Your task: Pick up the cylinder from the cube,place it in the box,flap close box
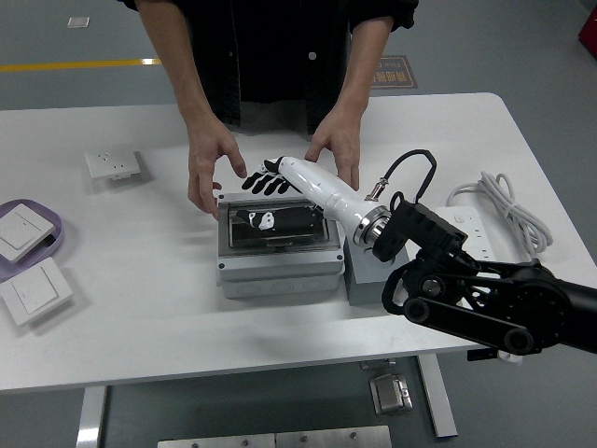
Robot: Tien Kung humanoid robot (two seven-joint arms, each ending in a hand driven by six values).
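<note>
Moving right hand (266,182), fingers spread, holding nothing, atop lowered lid (277,221) of box (276,266). Risk: lid unlatched, springs up; person's hands (210,163) close, possible pinch.

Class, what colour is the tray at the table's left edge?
Light purple tray, seen in the head view.

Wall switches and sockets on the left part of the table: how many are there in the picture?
3. One socket lies alone at the far left. One switch rests on the purple tray at the left edge. One switch lies on the table just in front of that tray. None seems hidden.
</note>
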